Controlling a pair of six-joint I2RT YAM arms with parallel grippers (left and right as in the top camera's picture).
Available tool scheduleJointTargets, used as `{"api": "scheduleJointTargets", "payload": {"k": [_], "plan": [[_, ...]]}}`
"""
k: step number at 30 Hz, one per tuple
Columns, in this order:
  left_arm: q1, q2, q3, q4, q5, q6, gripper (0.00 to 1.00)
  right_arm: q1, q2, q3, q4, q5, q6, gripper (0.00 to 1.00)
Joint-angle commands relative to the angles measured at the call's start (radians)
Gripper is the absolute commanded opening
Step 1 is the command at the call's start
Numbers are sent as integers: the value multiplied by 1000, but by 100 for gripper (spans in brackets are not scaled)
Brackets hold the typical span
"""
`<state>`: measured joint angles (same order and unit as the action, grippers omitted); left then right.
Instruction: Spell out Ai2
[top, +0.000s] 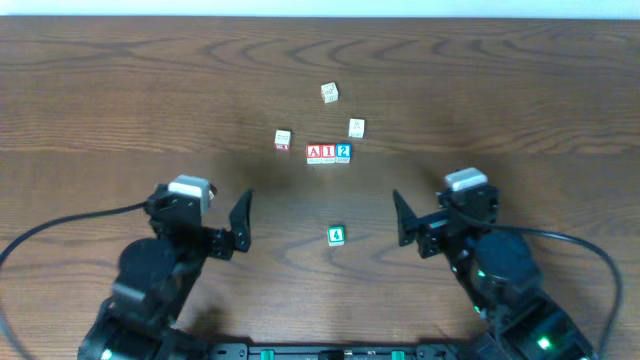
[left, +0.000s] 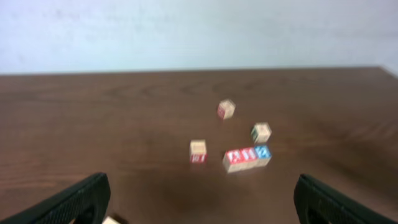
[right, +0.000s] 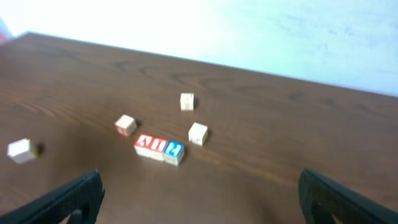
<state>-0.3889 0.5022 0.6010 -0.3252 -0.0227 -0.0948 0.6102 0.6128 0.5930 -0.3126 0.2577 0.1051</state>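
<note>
Left gripper well short of block row

The black left arm sits at the worktop's near-left corner; its black two-finger left gripper is spread wide, empty; the black right arm mirrors it near-right, right gripper equally agape

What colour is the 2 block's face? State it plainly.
Blue. The 2 block shows best in the overhead view.

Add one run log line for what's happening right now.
state: Ai2 row assembled, blocks touching | left gripper: open, empty | right gripper: open, empty | green block: loose, near arms
</note>
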Motion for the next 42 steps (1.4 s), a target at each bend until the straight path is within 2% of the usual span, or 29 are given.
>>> {"api": "scheduleJointTargets", "payload": {"k": [1,10,15,26,31,42], "plan": [[3,48,-56,68,12,57,96,5,55,-74,71,0,-95,99],[3,217,-77,80,58,101,95,6,256,-154,167,-35,-95,99],[3,283,-98,101,155,117,95,6,320,-171,229,-97,-94,99],[3,288,-279,182,182,88,95,6,321,-270,283,-140,-47,99],[3,288,-290,168,197,80,95,5,322,-335,326,-150,63,99],[3,288,-290,164,197,80,95,5,322,-336,235,-150,66,99]]}}
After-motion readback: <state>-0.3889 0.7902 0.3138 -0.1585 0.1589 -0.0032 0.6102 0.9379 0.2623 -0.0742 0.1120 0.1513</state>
